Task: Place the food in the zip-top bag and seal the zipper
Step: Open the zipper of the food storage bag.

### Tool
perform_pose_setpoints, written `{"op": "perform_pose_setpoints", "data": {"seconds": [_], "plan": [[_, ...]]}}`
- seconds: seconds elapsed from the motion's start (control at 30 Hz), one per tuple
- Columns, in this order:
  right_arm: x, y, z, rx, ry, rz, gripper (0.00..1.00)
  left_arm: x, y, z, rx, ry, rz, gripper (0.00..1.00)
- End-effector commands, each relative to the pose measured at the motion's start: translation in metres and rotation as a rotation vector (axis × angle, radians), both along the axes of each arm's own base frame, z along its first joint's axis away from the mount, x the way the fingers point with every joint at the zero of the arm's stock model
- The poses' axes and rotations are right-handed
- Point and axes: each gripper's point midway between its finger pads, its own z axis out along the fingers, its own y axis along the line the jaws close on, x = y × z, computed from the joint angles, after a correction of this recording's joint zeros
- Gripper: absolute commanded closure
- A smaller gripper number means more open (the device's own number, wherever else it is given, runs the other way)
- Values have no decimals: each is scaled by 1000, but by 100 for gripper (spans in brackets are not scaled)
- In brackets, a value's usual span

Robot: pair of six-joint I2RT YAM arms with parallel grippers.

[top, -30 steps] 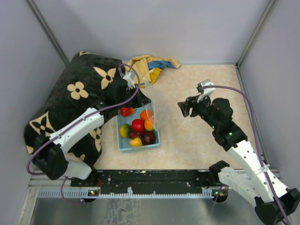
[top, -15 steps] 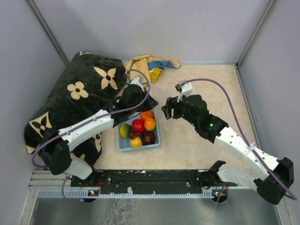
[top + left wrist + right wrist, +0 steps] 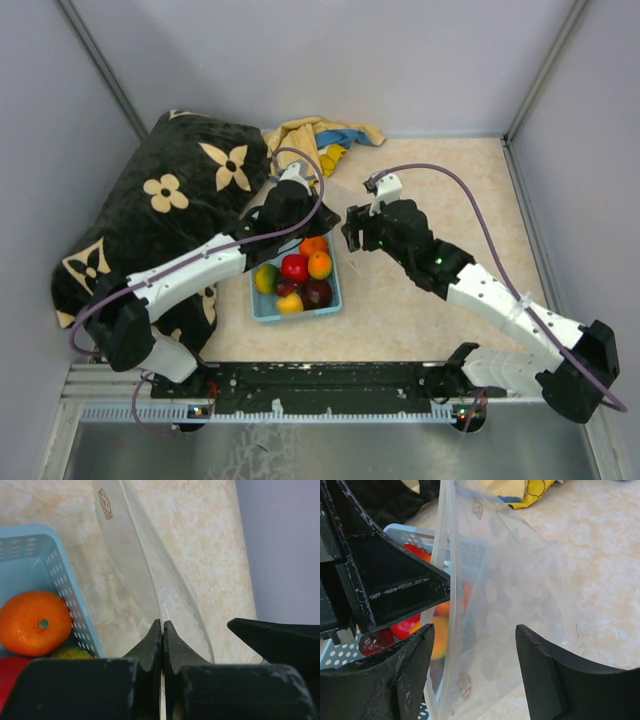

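A: Nearest item?
B: Light-blue basket, perforated walls, standing on the beige tabletop just beyond the arm bases. Contents: toy fruits, namely one red, two orange, one yellow-green, two dark maroon and one yellow.

A: Next, the left tool?
B: Left tool, over the basket's far end. Its fingers are pressed together on an edge of the zip-top bag.

A: Bag, position?
B: Clear plastic, held up off the tabletop at the basket's far right corner. No fruit in it. The fruits show through its film in the right wrist view. The zipper is a whitish strip running up one edge.

A: Right tool?
B: Right tool, facing the left one from the right. Its fingers are spread wide with the bag hanging between them. Whether either finger touches the film, I cannot tell.

A: Farther back?
B: Black cushion with a beige flower print, far left. One crumpled yellow-and-blue cloth by the back wall.
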Motion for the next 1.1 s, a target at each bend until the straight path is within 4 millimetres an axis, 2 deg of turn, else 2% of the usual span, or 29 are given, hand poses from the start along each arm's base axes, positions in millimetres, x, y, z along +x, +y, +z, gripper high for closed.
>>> {"op": "perform_pose_setpoints", "data": {"seconds": [0.0,0.17,0.27,0.43,0.57,0.7,0.77,0.93,1.0,1.07], "plan": [[8,8,16,7,-50,3,33,4,-12,23,-41,-49,-9,100],[24,-22,-2,-121,-84,-146,38,-1,-14,25,-46,-47,-22,100],[29,-28,0,-146,-97,-187,42,-4,-13,24,-50,-45,-26,100],[33,-24,7,-134,-141,-170,49,-8,-11,18,-42,-34,-31,100],[39,-15,2,-148,-132,-150,54,-12,-14,15,-31,-26,-55,100],[43,-23,3,-194,-150,-184,60,-13,-11,13,-15,-23,-56,100],[45,-31,6,-234,-181,-204,67,-15,-8,13,-5,-22,-55,100],[45,-47,19,-308,-241,-229,94,-18,4,5,43,-11,-33,100],[45,-54,23,-327,-258,-250,99,-18,9,2,64,-11,-24,100],[46,-60,25,-349,-269,-271,100,-19,15,-1,88,-10,-10,100]]}}
